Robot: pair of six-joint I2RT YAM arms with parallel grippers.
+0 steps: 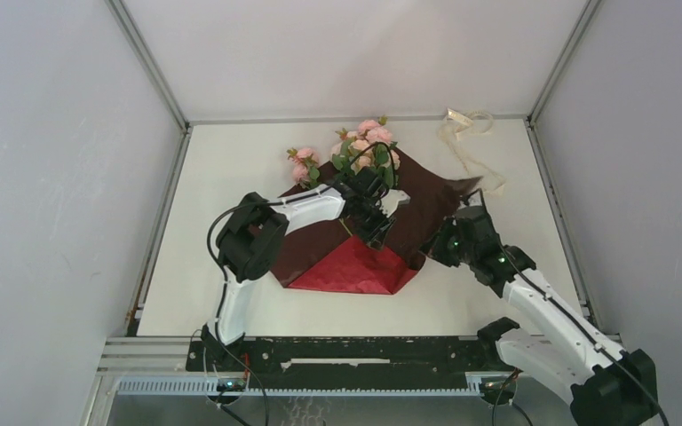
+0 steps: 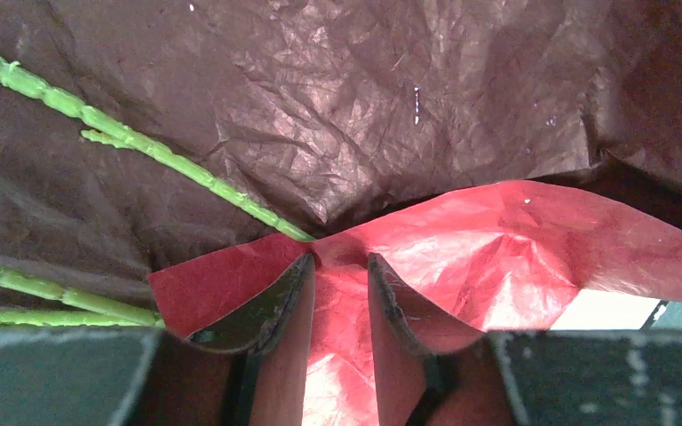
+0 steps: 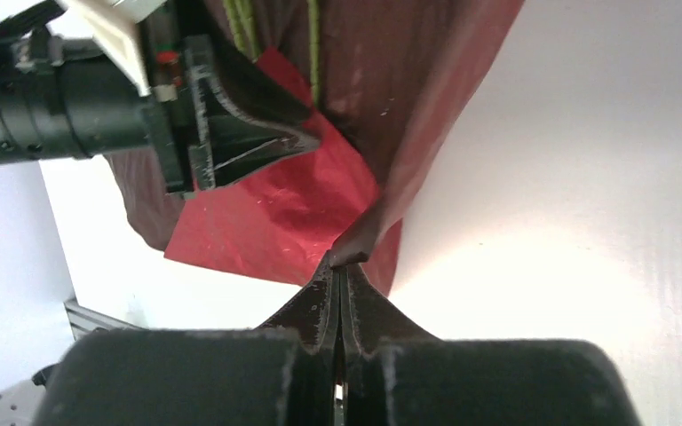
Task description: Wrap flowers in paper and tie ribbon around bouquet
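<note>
The paper [image 1: 346, 266] lies mid-table, dull dark side up, with its near corner folded over to show bright red [image 2: 497, 257]. The flowers [image 1: 368, 142] rest on its far part, and their green stalks [image 2: 169, 160] run under the red flap. My left gripper [image 1: 375, 226] [image 2: 339, 262] is over the fold, jaws partly apart, fingertips at the flap's edge with red paper showing between them. My right gripper [image 1: 432, 247] [image 3: 342, 264] is shut on the paper's right edge [image 3: 360, 240], pinching a dark crease well above the table. The ribbon [image 1: 471, 142] lies loose at the far right.
The white table [image 1: 231, 177] is boxed in by grey walls and metal posts [image 1: 155, 71]. A black rail [image 1: 346, 351] with both arm bases runs along the near edge. The left gripper [image 3: 306, 140] hangs close to the right one.
</note>
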